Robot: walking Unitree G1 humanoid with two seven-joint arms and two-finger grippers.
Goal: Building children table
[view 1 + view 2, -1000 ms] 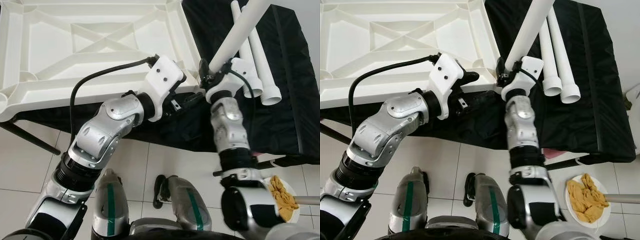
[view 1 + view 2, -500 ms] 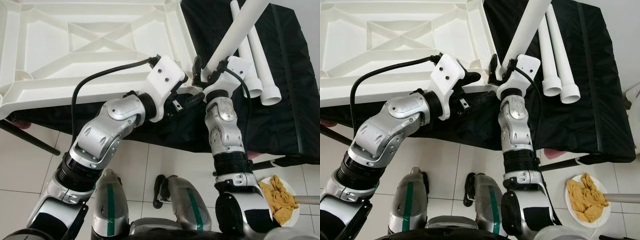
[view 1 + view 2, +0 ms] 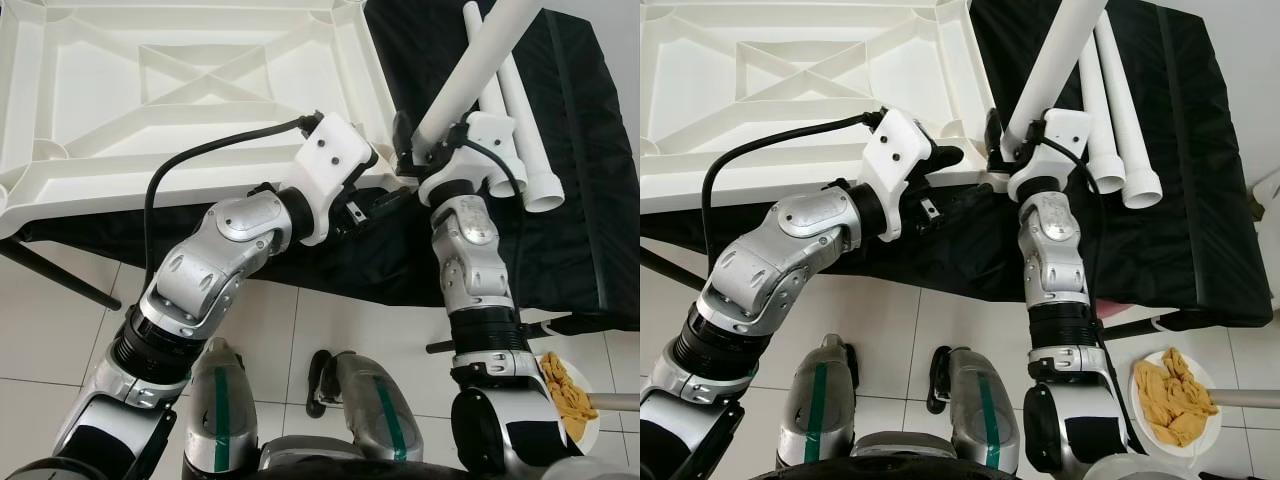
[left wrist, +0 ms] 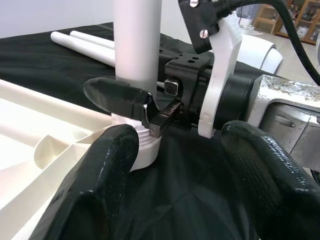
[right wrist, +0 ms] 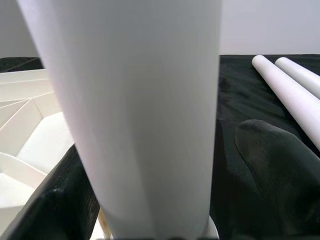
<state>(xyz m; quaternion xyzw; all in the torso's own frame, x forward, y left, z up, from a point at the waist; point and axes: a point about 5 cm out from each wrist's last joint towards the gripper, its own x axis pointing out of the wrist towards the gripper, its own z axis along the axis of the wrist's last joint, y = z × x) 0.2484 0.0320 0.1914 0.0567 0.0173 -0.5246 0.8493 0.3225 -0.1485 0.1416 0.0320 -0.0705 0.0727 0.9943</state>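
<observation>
Right end effector (image 3: pixel 415 150) back rightward, leg (image 3: pixel 470 70) clamped.

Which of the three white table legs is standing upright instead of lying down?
The leg clamped in the right gripper, at the tabletop's corner; the other two legs lie flat on the black cloth.

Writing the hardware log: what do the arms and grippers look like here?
Both arms are silver metal segments with black ribbed joints. Each wrist carries a white plastic camera mount fed by a black cable. The left gripper and right gripper have long black fingers, textured on the left's.
</observation>
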